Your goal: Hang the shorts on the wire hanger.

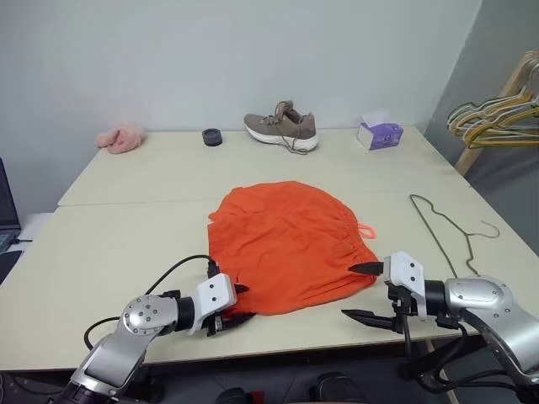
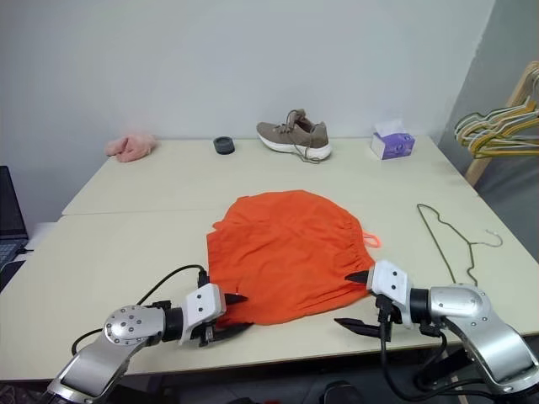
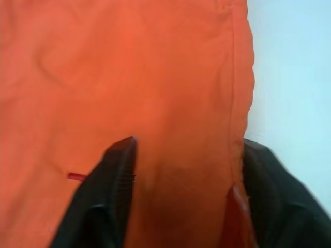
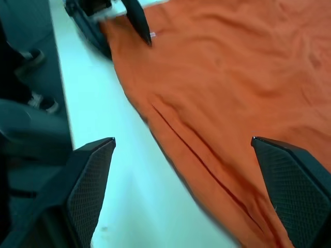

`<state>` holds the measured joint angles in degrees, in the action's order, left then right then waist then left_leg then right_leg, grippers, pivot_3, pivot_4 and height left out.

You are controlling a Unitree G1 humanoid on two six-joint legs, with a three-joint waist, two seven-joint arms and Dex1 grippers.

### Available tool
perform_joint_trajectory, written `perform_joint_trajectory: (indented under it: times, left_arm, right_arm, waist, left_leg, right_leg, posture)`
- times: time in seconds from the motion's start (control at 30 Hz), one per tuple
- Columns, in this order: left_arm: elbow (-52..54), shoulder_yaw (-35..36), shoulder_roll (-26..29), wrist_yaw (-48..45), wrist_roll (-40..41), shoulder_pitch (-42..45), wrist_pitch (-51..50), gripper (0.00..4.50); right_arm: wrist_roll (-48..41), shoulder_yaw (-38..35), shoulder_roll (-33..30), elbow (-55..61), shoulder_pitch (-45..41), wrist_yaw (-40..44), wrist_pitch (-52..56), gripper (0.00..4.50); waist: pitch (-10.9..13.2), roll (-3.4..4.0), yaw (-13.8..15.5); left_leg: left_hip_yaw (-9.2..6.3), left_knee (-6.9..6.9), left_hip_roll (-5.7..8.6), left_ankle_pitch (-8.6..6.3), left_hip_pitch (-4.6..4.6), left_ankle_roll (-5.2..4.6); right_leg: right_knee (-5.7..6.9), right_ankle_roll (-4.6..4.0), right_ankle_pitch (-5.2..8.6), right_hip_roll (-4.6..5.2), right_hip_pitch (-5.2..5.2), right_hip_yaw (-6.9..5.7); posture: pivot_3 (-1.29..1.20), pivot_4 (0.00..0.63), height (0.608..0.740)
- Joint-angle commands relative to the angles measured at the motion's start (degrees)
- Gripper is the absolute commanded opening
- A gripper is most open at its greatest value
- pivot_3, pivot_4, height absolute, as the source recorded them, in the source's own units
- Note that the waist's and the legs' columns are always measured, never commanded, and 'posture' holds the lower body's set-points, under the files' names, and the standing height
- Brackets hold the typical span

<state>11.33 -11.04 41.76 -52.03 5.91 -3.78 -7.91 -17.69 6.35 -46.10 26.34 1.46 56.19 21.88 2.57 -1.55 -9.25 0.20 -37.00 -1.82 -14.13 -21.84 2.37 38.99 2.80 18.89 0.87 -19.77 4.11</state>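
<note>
The orange shorts (image 1: 286, 244) lie spread flat in the middle of the table, their drawstring loop (image 1: 365, 228) poking out on the right. My left gripper (image 1: 247, 304) is at their near left corner, its fingers apart and straddling the hem, with fabric lying between the fingers (image 3: 121, 165) in the left wrist view. My right gripper (image 1: 360, 292) is wide open just off the near right corner, pointing left along the table's front edge. Its wrist view shows the hem between its fingertips (image 4: 98, 155). The wire hanger (image 1: 431, 225) lies flat on the table to the right of the shorts.
Along the far edge sit a pink fuzzy cloth (image 1: 122, 137), a small black round thing (image 1: 212, 136), a brown shoe (image 1: 282, 129) and a purple tissue box (image 1: 379, 135). A bunch of hangers (image 1: 497, 118) hangs on a wooden rack off to the table's right. A laptop edge (image 1: 5, 210) shows far left.
</note>
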Motion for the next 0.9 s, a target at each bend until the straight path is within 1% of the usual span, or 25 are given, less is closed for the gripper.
perform_joint_trajectory:
  times: [0.03,0.2,0.3,0.37,0.47,0.57,0.6,0.63,0.73,0.77,0.8,0.9]
  left_arm:
    - [-1.04,0.91,-0.59,0.64,-0.46,1.7,0.82,1.71]
    - [0.79,3.11,-1.25,1.15,1.61,1.92,-0.4,0.1]
    - [2.86,4.98,-1.53,1.33,3.8,1.52,-2.42,0.04]
    - [3.94,6.34,-1.55,1.56,4.85,1.29,-2.95,0.04]
    - [4.74,7.19,-1.69,1.96,5.35,1.51,-3.46,0.04]
    - [4.61,7.95,-1.58,2.3,5.45,1.87,-3.44,0.0]
    - [4.48,8.1,-1.51,2.39,5.42,1.98,-3.42,0.0]
    - [4.16,8.36,-1.4,2.46,5.33,2.11,-3.25,0.0]
    - [2.77,8.8,-0.93,2.49,4.47,2.85,-2.23,0.0]
    - [1.97,8.88,-0.78,2.59,3.95,3.47,-1.58,0.0]
    - [1.42,8.94,-0.7,2.66,3.6,3.89,-1.12,0.0]
    - [-1.17,9.58,0.43,2.38,2.57,6.29,0.74,0.0]
  right_arm:
    - [7.44,2.61,-0.83,-3.38,-3.06,-1.01,-6.7,4.5]
    - [16.76,7.1,0.44,-12.39,-8.39,-2.86,-14.79,4.5]
    - [21.41,9.83,1.05,-17.97,-11.79,-3.32,-18.52,4.5]
    - [25.38,12.69,2.55,-23.68,-15.21,-4.13,-22.22,4.5]
    - [27.92,14.46,5.35,-29.65,-18.95,-5.48,-25.45,4.5]
    - [29.08,14.24,7.5,-34.88,-22.44,-7.05,-28.04,3.92]
    - [29.35,14.06,7.8,-36.24,-23.29,-7.2,-28.81,3.51]
    - [29.78,13.8,7.9,-38.32,-24.79,-7.63,-29.95,3.23]
    - [30.75,13.26,7.92,-43.78,-28.9,-8.77,-33.86,2.15]
    - [30.83,13.11,7.87,-45.21,-30.24,-8.84,-35.34,1.74]
    - [30.84,13.04,7.85,-46.27,-31.15,-8.86,-36.46,1.44]
    - [30.92,12.38,5.86,-49.78,-36.0,-7.74,-42.06,0.34]
  waist:
    - [0.0,0.01,-0.34]
    - [0.0,0.02,-0.81]
    - [0.01,0.02,-1.1]
    - [0.01,0.02,-1.5]
    - [-0.02,0.0,-1.9]
    - [-0.04,-0.01,-2.06]
    - [-0.03,-0.01,-2.02]
    - [-0.03,-0.01,-2.0]
    - [0.0,0.04,-1.99]
    - [0.0,0.03,-1.99]
    - [0.0,0.04,-2.0]
    - [0.04,0.09,-2.03]
  left_leg:
    - [0.01,0.0,0.0,0.0,0.04,0.0]
    - [0.03,0.0,0.02,0.0,0.04,0.0]
    - [-0.03,0.01,0.0,0.0,0.01,0.0]
    - [-0.07,0.02,-0.02,0.0,0.01,0.0]
    - [-0.13,0.01,-0.02,0.0,0.05,0.0]
    - [-0.14,-0.03,0.0,0.0,0.12,0.0]
    - [-0.15,-0.04,0.0,0.01,0.13,-0.01]
    - [-0.15,-0.05,0.0,0.01,0.13,-0.01]
    - [-0.13,-0.07,0.03,0.04,0.12,-0.06]
    - [-0.11,-0.06,0.04,0.04,0.12,-0.07]
    - [-0.12,-0.06,0.04,0.04,0.11,-0.07]
    - [-0.19,-0.04,0.05,0.04,0.08,-0.06]
  right_leg:
    - [0.0,0.01,0.0,0.01,0.04,-0.01]
    - [0.0,0.04,-0.01,0.02,0.05,0.0]
    - [0.0,0.03,-0.02,0.02,0.04,0.01]
    - [0.0,0.02,-0.02,0.03,0.04,0.0]
    - [0.0,-0.09,-0.08,0.04,0.13,0.01]
    - [0.02,-0.05,-0.1,0.03,0.21,-0.01]
    - [0.02,-0.03,-0.11,0.04,0.23,-0.01]
    - [0.02,-0.03,-0.12,0.05,0.24,-0.01]
    - [0.02,-0.08,-0.2,0.17,0.24,-0.02]
    - [0.02,-0.09,-0.21,0.19,0.24,-0.02]
    - [0.01,-0.09,-0.21,0.19,0.24,-0.02]
    - [0.02,-0.1,-0.22,0.19,0.21,0.0]
  posture:
    - [-0.22,0.0,0.74]
    - [-0.21,0.0,0.74]
    - [-0.2,0.0,0.74]
    - [-0.2,0.0,0.74]
    - [-0.18,0.0,0.74]
    - [-0.17,0.0,0.74]
    - [-0.17,0.0,0.74]
    - [-0.17,0.0,0.74]
    - [-0.17,0.0,0.74]
    - [-0.17,0.0,0.74]
    - [-0.17,0.0,0.74]
    - [-0.17,0.0,0.74]
